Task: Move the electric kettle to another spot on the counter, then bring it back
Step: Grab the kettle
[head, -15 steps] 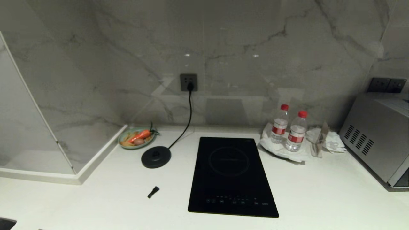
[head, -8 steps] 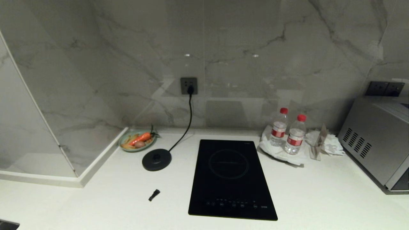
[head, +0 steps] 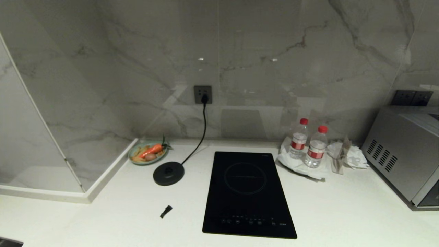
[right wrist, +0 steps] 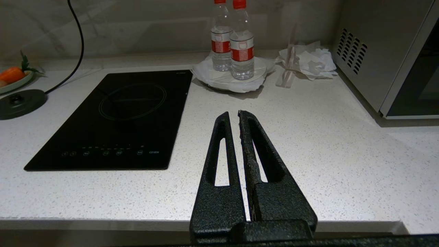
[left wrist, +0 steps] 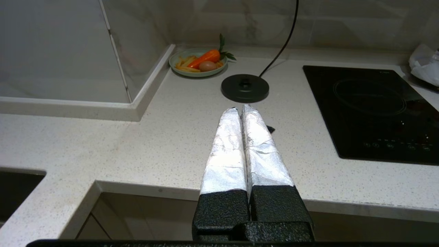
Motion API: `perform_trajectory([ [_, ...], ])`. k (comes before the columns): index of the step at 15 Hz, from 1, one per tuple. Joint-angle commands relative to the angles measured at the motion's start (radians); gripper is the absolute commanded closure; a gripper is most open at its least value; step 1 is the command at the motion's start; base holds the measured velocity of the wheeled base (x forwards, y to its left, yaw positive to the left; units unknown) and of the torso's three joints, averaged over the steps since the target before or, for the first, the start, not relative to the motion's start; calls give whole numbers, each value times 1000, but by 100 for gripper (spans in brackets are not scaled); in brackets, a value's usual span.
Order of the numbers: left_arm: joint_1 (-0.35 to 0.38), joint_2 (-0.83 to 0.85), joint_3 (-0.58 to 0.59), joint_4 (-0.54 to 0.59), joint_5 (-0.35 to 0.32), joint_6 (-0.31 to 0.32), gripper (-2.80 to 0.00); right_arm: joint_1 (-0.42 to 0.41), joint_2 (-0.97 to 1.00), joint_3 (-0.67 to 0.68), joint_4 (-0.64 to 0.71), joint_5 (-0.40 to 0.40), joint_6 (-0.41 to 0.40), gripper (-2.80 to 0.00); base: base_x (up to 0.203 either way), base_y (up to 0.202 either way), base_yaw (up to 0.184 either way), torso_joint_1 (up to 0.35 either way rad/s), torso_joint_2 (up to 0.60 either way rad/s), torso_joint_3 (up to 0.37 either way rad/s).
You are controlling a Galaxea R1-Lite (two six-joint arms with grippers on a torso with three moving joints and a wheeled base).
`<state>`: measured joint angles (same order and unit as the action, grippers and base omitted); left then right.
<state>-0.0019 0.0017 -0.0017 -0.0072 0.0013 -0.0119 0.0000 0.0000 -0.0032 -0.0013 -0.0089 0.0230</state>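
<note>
on tabletop [head: 343,212] no electric kettle visible, only its bare base disc [head: 168,173], ahead of left tool [left wrist: 239,109], nearer than right tool [right wrist: 232,114]; both tools clenched, empty.

Two water bottles [head: 299,138]; one hob [head: 247,193]; one kettle base [head: 168,173]; one plate [head: 147,153].

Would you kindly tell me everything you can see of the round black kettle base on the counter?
The kettle base is a flat, round, matte black disc, plastic by its look, with a small raised connector knob at its centre. It lies flat on the white speckled counter, between the plate of food and the hob, touching neither. Nothing stands on it; no kettle is in view. Its black cord runs from its rear edge up to the wall socket, plugged in.
</note>
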Motion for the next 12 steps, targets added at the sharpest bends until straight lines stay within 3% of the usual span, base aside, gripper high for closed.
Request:
perform_trajectory([
  [1, 0, 0, 0, 0, 0, 0, 0, 0, 2, 0, 0, 0, 0, 0, 0, 0, 0, 67, -168, -91],
  [12, 0, 0, 0, 0, 0, 0, 0, 0, 2, 0, -3, 1, -9, 0, 0, 0, 0, 26, -59, -30],
])
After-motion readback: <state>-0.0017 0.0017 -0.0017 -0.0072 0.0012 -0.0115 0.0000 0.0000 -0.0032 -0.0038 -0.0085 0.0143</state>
